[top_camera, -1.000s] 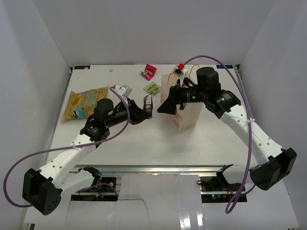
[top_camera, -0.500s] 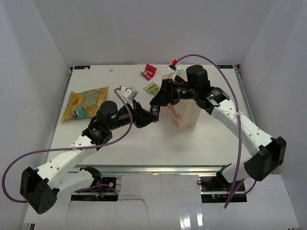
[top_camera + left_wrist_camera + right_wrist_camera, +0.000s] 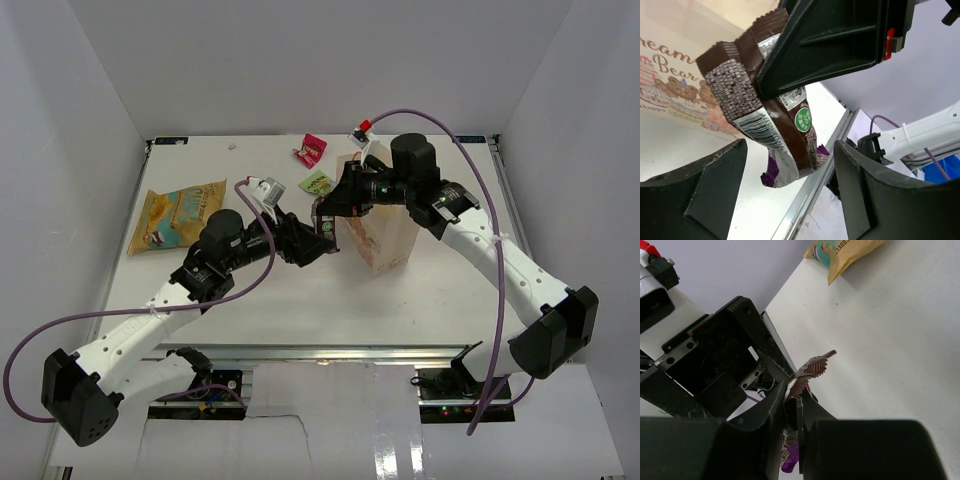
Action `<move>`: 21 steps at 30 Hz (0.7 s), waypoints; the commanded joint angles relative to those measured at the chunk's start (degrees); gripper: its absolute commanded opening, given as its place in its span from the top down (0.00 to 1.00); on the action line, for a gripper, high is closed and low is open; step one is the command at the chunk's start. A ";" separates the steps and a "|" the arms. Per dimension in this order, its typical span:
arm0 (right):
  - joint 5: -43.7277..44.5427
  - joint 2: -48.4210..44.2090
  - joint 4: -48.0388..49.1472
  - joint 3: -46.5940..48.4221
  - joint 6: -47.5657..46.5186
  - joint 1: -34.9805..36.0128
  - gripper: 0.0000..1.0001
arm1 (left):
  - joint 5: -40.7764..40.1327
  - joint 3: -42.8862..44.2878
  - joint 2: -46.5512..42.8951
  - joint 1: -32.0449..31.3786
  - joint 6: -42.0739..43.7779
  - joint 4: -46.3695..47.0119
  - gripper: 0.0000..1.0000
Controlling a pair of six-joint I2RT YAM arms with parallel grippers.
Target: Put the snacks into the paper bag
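Observation:
A dark brown snack packet (image 3: 325, 229) hangs in the air just left of the paper bag (image 3: 388, 240). My right gripper (image 3: 330, 212) is shut on its top edge; in the right wrist view the fingertips (image 3: 792, 396) pinch the packet's (image 3: 812, 371) serrated end. My left gripper (image 3: 312, 246) is open, and its fingers stand wide on either side of the packet (image 3: 765, 115) without touching it. The bag's printed side (image 3: 670, 95) shows behind it. A large yellow-tan pouch (image 3: 178, 215), a green packet (image 3: 317, 183) and a pink packet (image 3: 312, 150) lie on the table.
The white table (image 3: 440, 290) is walled in white on three sides. Its metal front edge (image 3: 330, 352) runs by the arm bases. Purple cables loop from both arms. The green and pink packets lie behind the bag's left side.
My left gripper carried the brown packet right to the bag and has now opened. My right gripper swung left from above the bag and shut on the packet's top.

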 commanded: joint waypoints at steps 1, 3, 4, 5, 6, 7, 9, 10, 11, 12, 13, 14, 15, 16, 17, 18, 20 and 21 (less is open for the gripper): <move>-1.49 -2.79 3.17 3.73 -3.58 -1.79 0.84 | -4.35 3.28 -2.41 -0.19 2.30 0.64 0.19; -1.49 -2.97 3.17 7.33 -7.08 -3.20 0.86 | -9.34 4.51 -3.72 -0.19 3.19 -1.46 0.14; -1.58 -2.97 3.17 8.91 -8.24 -3.99 0.86 | -11.12 4.87 -4.34 -0.19 3.54 -2.17 0.13; -1.75 -2.97 3.17 10.49 -9.47 -5.74 0.86 | -13.14 5.13 -4.78 -0.19 3.80 -2.79 0.11; -1.67 -3.05 3.17 13.64 -11.39 -6.71 0.86 | -16.55 5.31 -5.74 -0.11 3.98 -3.84 0.08; -1.66 -3.05 3.17 15.15 -12.11 -8.55 0.86 | -18.24 5.48 -6.01 -0.02 3.98 -4.54 0.06; -1.67 -3.05 3.35 19.19 -13.35 -10.40 0.87 | -21.16 5.40 -6.19 0.60 3.54 -5.69 0.04; -1.32 -3.05 3.26 20.34 -14.39 -12.15 0.87 | -22.20 5.31 -6.01 1.03 3.28 -5.69 0.04; -0.97 -3.14 3.26 21.30 -14.84 -12.95 0.87 | -22.30 5.40 -5.66 1.56 2.93 -5.69 0.04; -0.61 -3.14 3.26 22.18 -15.19 -13.83 0.87 | -22.39 5.40 -5.14 2.70 1.71 -7.61 0.04; 0.43 -3.14 3.26 23.50 -16.41 -15.49 0.87 | -22.13 5.83 -3.39 3.40 1.09 -7.97 0.04; 1.31 -3.23 3.26 23.95 -17.12 -16.29 0.87 | -21.95 6.18 -2.24 4.19 0.30 -8.76 0.04; 2.19 -3.32 3.26 24.12 -17.91 -17.09 0.87 | -21.42 6.62 -1.10 6.38 -1.45 -8.94 0.04; 3.68 -3.49 3.26 23.87 -20.00 -18.22 0.87 | -19.24 7.32 1.61 7.70 -2.60 -9.12 0.04; 4.57 -3.75 3.18 23.43 -21.33 -18.58 0.87 | -17.92 7.68 3.20 11.11 -4.09 -9.29 0.05; 5.45 -3.93 3.17 22.64 -22.65 -18.76 0.87 | -16.60 8.03 4.96 12.89 -7.67 -9.38 0.05; 6.86 -4.20 2.91 19.22 -26.52 -18.85 0.86 | -11.77 9.26 10.75 17.44 -10.86 -8.34 0.06; 7.30 -4.20 2.65 17.99 -27.31 -18.85 0.86 | -10.53 9.87 12.95 18.52 -13.48 -7.89 0.06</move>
